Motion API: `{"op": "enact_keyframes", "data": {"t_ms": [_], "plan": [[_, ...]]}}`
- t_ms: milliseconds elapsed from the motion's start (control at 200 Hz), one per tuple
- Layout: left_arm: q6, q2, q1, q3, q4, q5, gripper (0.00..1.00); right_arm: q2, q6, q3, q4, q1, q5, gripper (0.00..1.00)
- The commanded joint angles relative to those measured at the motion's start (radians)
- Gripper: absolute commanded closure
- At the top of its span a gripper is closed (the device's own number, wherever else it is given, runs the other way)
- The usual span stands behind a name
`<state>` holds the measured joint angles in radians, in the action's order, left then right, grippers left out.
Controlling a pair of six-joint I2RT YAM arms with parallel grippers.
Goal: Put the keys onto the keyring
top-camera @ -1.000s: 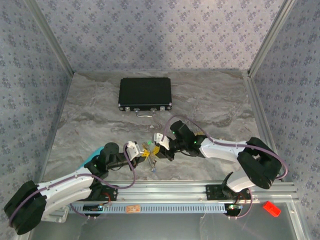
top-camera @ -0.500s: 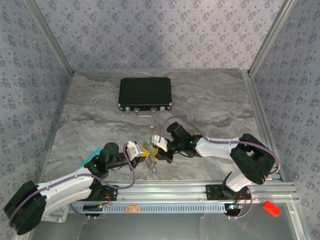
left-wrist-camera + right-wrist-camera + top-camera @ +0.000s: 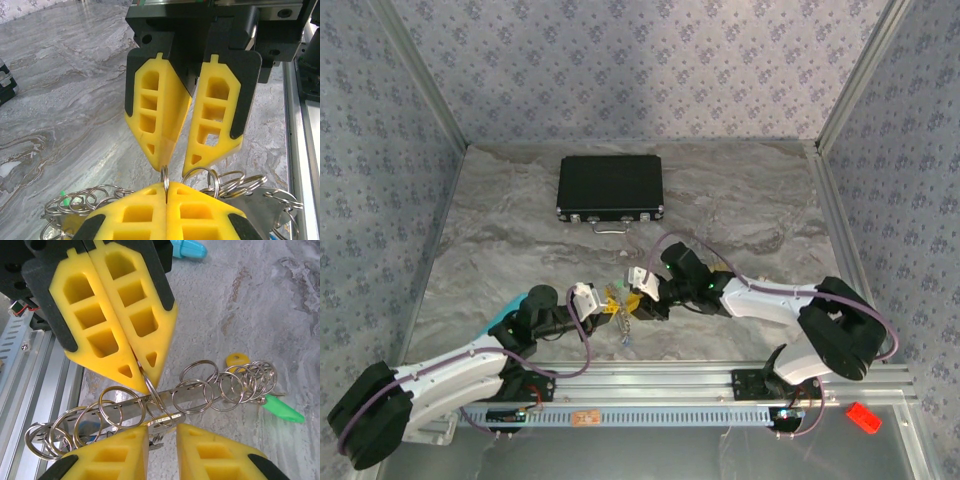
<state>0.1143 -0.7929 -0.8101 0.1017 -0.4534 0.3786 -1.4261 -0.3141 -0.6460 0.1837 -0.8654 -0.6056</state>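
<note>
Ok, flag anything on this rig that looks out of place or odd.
One thing: a small red object lies off the marble table, on the clear panel past the near rail at right. What it is can't be told. Elsewhere nothing looks spilled or damaged.

the keyring [image 3: 200,392] sits between left gripper [image 3: 141,371] and right gripper [image 3: 176,162], case [image 3: 611,188] well behind.

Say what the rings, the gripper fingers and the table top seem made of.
Rings: bright silvery metal, probably steel, going by the sharp glints. Fingers: matte yellow plastic, moulded or printed, with hollow pockets. Table top: grey veined marble look; real stone or printed sheet cannot be told.
</note>
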Motion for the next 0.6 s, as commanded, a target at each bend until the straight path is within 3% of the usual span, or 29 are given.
{"op": "enact_keyframes", "data": {"t_ms": [0, 85, 305, 595], "plan": [[0.007, 0.005, -0.001, -0.002, -0.055, 0.033, 1.0, 0.027, -0.003, 0.008, 0.018, 0.002, -0.007, 0.78], [0.01, 0.005, -0.001, 0.001, -0.053, 0.033, 1.0, 0.027, -0.003, 0.007, 0.021, -0.001, 0.008, 0.77], [0.017, 0.003, -0.001, 0.003, -0.051, 0.033, 1.0, 0.057, -0.053, 0.048, -0.03, 0.036, 0.196, 0.77], [0.017, -0.005, -0.001, 0.006, -0.056, 0.038, 1.0, 0.097, -0.025, -0.009, -0.028, 0.024, -0.012, 0.77]]}}
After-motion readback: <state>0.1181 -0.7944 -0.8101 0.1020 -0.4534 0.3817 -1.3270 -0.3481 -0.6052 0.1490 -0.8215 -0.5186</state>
